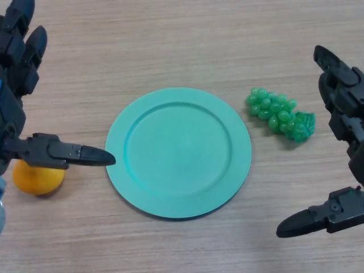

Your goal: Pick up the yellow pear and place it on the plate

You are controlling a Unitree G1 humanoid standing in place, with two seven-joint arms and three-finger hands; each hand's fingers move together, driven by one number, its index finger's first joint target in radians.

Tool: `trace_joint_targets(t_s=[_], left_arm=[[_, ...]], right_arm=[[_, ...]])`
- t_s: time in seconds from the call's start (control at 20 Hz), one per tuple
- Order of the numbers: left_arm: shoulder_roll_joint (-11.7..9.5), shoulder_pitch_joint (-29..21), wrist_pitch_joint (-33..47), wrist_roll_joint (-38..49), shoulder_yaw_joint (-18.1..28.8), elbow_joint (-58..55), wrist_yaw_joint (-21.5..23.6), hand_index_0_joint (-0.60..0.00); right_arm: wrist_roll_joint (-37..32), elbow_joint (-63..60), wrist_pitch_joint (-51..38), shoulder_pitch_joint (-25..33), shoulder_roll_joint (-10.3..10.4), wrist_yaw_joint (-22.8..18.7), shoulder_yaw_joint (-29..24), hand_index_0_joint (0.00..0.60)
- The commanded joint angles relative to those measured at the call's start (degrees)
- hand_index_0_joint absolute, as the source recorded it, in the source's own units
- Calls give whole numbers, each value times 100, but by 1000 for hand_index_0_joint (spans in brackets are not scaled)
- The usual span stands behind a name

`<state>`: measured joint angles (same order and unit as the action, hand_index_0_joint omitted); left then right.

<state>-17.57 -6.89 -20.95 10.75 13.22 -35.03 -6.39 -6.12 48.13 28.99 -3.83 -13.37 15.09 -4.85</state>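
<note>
The task is barely begun. The pear (37, 178), a yellow-orange fruit, lies on the worktop (187, 40) at the left edge of the view, just beside the plate (178, 152) and apart from its rim. Nothing has been lifted, and the green plate holds nothing.

The left hand (34, 149) sits over the pear with its fingers straight and spread, gripping nothing; its thumb reaches across the fruit's top toward the plate rim and hides the pear's upper part. What is left is the whole job: closing on the pear, lifting it, carrying it the short way right and setting it down on the plate.

The right hand (335, 213) hangs at the right edge, relaxed and empty. A bunch of green grapes (281, 114) lies right of the plate, near it but not touching. Nothing appears to stand between pear and plate.
</note>
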Motion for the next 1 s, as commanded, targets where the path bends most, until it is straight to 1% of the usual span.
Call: trace_joint_targets(t_s=[0.05, 0.2, 0.35, 0.45, 0.55, 0.65, 0.8, 0.9, 1.0], left_arm=[[-229, -234, 957, 56, 181, -178, 223, 0], [-214, -203, 992, 53, 179, -204, 215, 0], [-216, -194, 983, 71, 204, -255, 216, 0], [-198, -115, 1034, 213, 302, -328, 204, 0], [-220, 53, 1055, 216, 460, -419, 85, 0], [-228, 275, 1031, 198, 681, -542, -152, 0], [-260, 518, 1216, -98, 1169, -302, -593, 0], [-302, 544, 1681, -218, 1449, 161, -581, 0], [-384, 605, 1972, -339, 1609, 613, -574, 0]], right_arm=[[-159, 367, -612, 119, -43, -130, -271, 0], [-149, 399, -634, 93, -48, -150, -303, 0], [-66, 378, -778, 9, -36, -74, -332, 0], [-118, 395, -701, -7, -29, -60, -364, 0], [-149, 369, -630, 34, -35, -77, -360, 0], [-163, 357, -536, 65, -56, -67, -365, 0], [-73, 249, -542, 74, -59, -14, -269, 0], [4, 161, -597, 119, -69, -20, -224, 0], [119, 62, -686, 146, -65, -43, -142, 0]])
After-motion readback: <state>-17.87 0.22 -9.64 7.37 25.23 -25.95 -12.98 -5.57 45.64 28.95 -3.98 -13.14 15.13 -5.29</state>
